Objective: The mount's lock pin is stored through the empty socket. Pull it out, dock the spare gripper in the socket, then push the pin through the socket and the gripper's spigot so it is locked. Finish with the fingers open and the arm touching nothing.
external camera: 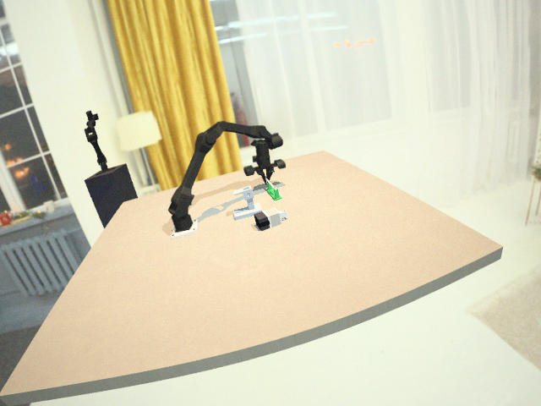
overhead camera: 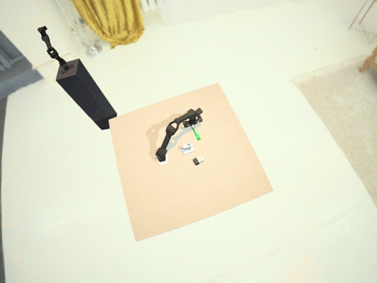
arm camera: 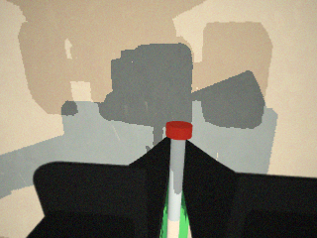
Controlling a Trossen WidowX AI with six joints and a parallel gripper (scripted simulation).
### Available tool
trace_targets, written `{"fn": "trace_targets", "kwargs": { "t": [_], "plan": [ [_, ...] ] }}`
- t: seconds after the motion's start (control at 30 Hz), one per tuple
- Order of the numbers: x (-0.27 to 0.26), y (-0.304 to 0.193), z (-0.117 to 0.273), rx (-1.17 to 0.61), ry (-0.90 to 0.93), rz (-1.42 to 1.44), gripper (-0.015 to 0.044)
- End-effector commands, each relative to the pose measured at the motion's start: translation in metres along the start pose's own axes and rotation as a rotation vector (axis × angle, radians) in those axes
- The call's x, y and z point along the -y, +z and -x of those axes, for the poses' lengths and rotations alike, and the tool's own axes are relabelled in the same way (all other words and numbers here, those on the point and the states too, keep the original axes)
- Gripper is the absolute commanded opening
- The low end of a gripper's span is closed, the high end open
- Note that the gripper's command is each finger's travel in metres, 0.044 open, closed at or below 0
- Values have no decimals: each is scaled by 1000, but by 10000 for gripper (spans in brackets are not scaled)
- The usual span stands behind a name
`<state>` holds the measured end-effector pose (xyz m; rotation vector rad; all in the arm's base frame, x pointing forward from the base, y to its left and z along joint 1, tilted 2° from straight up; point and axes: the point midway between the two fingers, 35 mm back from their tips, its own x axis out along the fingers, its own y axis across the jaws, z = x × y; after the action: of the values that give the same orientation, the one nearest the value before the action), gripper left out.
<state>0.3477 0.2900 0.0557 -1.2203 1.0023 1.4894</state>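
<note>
no readable writing on the red-capped pin (arm camera: 177, 164) or gripper (overhead camera: 192, 125) (external camera: 266, 178) (arm camera: 174, 142).

Looks like a living room in a home. In the exterior view, shows a gold drape (overhead camera: 112, 24) (external camera: 174, 87) at 11 o'clock, a lampshade (external camera: 139, 131) and paned window (external camera: 32, 102) at 10, sheer curtains (overhead camera: 212, 9) (external camera: 480, 65) at 2; from the top, has a pale rug (overhead camera: 344, 115) (external camera: 520, 305) at 3.
</note>
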Motion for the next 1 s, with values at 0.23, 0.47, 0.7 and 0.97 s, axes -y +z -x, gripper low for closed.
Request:
{"fn": "trace_targets", "kwargs": {
  "t": [0.23, 0.47, 0.7, 0.97],
  "plan": [
    [0, 0, 0, 0, -1, 0, 200],
    [-2, 1, 16, -3, 8, -2, 200],
    [-4, 4, 36, -7, 15, -5, 200],
    [-6, 7, 62, -8, 19, -7, 200]
  ]
}}
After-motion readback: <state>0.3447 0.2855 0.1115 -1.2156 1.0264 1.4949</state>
